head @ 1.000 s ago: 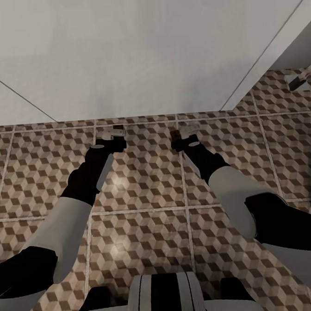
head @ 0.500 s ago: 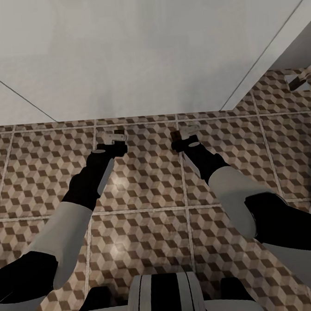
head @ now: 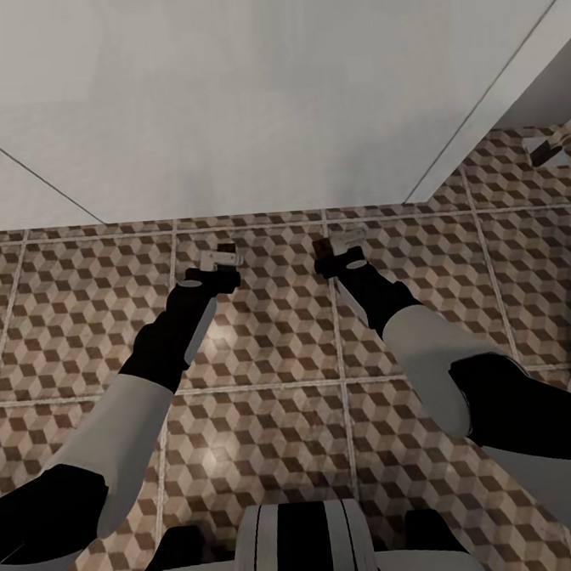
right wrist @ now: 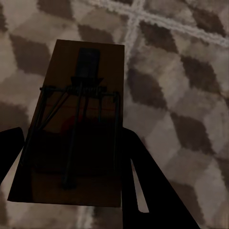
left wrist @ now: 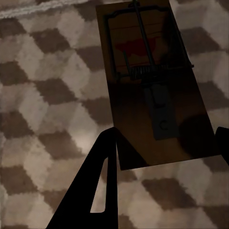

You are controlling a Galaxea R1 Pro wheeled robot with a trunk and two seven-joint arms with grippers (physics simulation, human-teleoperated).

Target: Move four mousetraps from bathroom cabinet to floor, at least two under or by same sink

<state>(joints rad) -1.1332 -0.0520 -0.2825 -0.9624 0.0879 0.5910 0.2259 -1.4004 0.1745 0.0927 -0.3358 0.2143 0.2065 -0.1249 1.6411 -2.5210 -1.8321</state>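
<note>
Two mousetraps show, each a small wooden board with dark wire and a red mark. One mousetrap (left wrist: 148,81) sits between the fingers of my left gripper (left wrist: 167,130), low over the bathroom floor (head: 270,423) with its brown cube-pattern tiles. My left gripper (head: 219,258) is shut on it. The other mousetrap (right wrist: 76,129) is gripped at its near end by my right gripper (right wrist: 71,138), just above the tiles. In the head view my right gripper (head: 341,246) hangs close to a grout line. The cabinet is out of view.
White flat panels (head: 247,101) rise just beyond both grippers. A small tan and dark object (head: 555,143) lies on the tiles at the far right; I cannot tell what it is. My own base (head: 295,549) is at the near edge.
My left gripper has drawn back a little towards me and to the right, the mousetrap moving with it. The right arm has stayed still.
</note>
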